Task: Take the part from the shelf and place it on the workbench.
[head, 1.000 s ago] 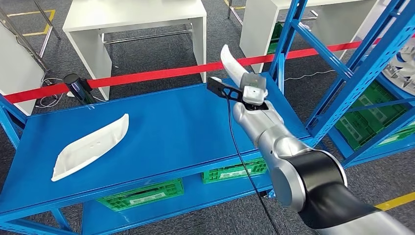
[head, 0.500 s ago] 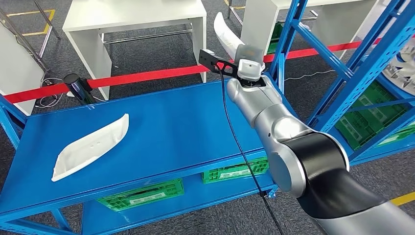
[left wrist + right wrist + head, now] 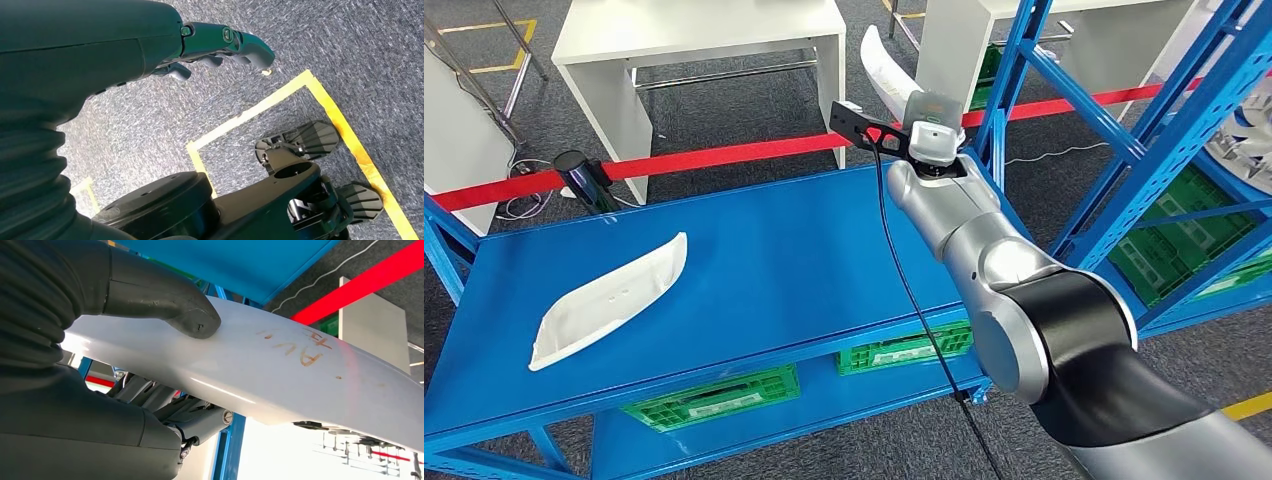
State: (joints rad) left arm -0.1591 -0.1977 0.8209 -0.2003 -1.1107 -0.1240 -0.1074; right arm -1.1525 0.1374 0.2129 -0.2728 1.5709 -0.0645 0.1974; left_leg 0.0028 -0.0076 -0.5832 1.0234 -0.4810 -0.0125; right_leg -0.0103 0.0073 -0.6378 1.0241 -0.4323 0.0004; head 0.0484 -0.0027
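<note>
My right hand (image 3: 928, 128) grips a long curved white part (image 3: 884, 58) and holds it in the air beyond the far right corner of the blue workbench (image 3: 784, 250). In the right wrist view the thumb (image 3: 192, 315) presses on the part (image 3: 310, 375), which bears orange scribbles. A second white part (image 3: 609, 298) lies flat on the workbench's left side. My left hand (image 3: 220, 42) hangs over the carpet with loosely extended fingers and nothing in it.
Blue shelf racking (image 3: 1134, 130) stands at the right. A red barrier band (image 3: 724, 152) runs behind the workbench, with white tables (image 3: 694, 40) beyond it. Green crates (image 3: 714, 398) sit on the lower level. A black cable (image 3: 904, 270) hangs along my right arm.
Over the last second my right arm has lifted the white part up and away from me, past the workbench's far edge. It has hardly moved in the last half second.
</note>
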